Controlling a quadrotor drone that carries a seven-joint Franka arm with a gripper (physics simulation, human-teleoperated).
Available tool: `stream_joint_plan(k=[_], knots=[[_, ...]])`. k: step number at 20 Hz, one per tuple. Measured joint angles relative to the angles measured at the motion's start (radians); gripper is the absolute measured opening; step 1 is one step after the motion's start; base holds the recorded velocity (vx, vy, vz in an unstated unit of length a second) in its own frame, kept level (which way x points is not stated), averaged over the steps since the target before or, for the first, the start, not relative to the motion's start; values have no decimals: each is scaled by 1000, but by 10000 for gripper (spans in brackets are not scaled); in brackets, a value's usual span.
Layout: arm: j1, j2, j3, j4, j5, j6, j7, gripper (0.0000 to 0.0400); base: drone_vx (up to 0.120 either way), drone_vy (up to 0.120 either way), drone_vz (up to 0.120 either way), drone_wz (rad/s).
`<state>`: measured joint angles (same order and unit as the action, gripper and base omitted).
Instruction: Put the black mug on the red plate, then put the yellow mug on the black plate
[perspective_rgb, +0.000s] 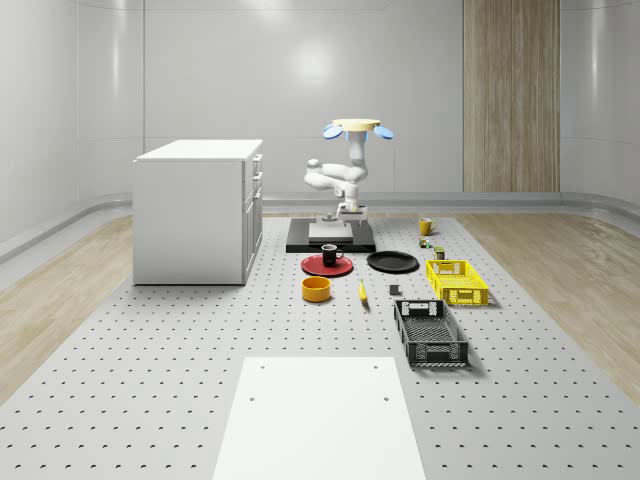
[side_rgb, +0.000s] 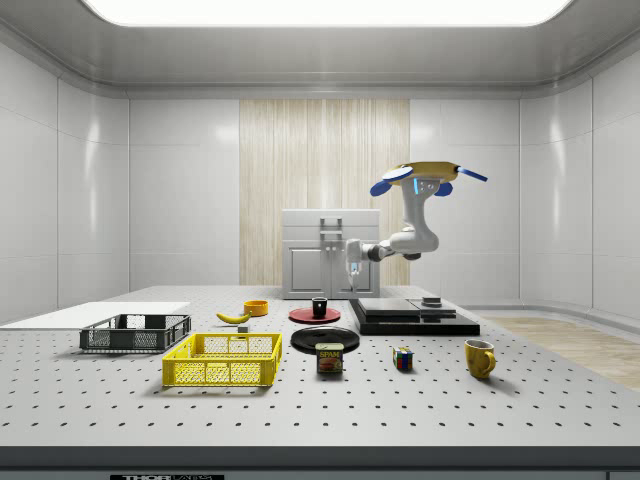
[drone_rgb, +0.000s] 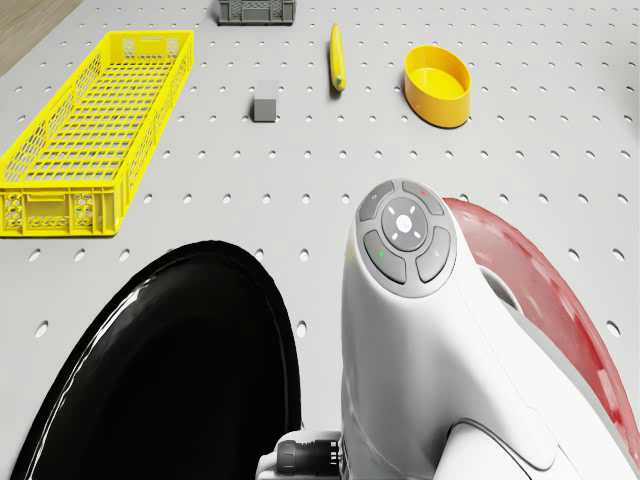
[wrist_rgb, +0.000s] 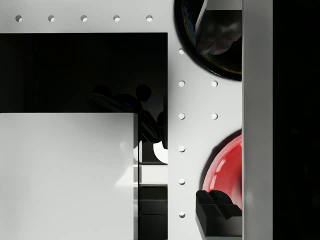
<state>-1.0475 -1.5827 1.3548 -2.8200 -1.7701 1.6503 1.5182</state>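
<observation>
Whole-scene view shows the black mug, a small glossy cylinder with a handle, standing upright on the round red plate. Beside it, toward this view's right, lies the black plate, flat, round and shiny. The yellow mug stands well apart, farther back to the right, on the grey surface with regular small holes. In front of the red plate sits a round yellow bowl, and near it a thin banana. Two crates with lattice walls, one yellow and one dark, lie to the right. The drone hovers over the black platform behind the plates; its smooth white arm bends down so that the gripper hangs above the platform's edge. I cannot tell whether the fingers are open or closed.
</observation>
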Motion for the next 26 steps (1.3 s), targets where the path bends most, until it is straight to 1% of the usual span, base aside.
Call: stream_joint_plan(k=[26], knots=[[-1,-5,0,0,2,5,1,400,-120,120,0,0]])
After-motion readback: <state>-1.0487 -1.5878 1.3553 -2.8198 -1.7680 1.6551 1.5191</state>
